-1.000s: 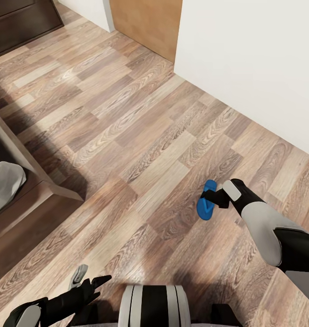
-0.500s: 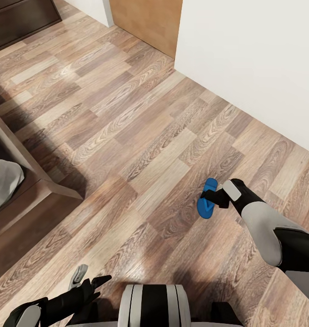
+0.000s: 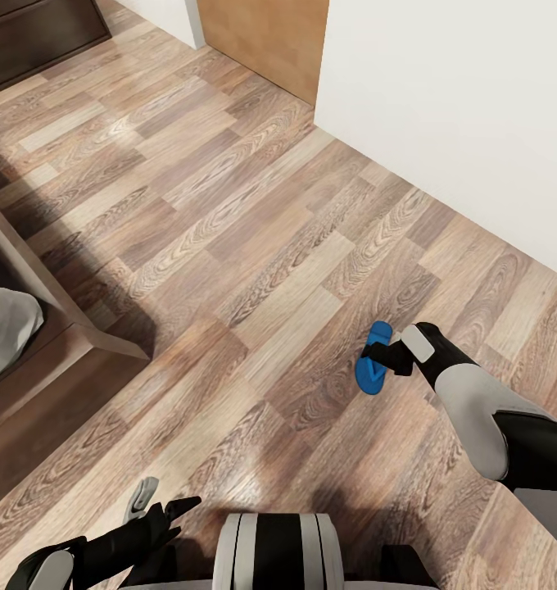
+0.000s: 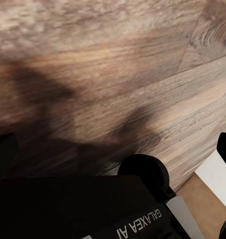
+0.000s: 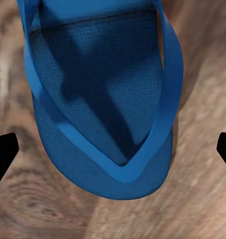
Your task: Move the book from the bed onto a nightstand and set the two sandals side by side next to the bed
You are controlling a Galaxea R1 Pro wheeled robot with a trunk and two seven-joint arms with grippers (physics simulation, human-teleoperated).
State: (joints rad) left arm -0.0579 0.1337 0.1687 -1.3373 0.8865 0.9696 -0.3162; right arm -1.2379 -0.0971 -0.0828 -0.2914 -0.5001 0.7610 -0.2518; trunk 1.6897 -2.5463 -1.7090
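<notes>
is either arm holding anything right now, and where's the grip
Nothing is held. The right gripper hovers open over the blue sandal, fingers apart either side; the left gripper is empty.

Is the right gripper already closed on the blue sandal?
No: in the right wrist view the sandal lies flat on the wood floor, with both fingertips spread wide of it.

You see a matt blue sandal point(image 5: 100, 99) with a finely textured footbed (rubbery-looking), lying on grainy, faintly glossy wood-plank floor point(image 3: 229, 213).
</notes>
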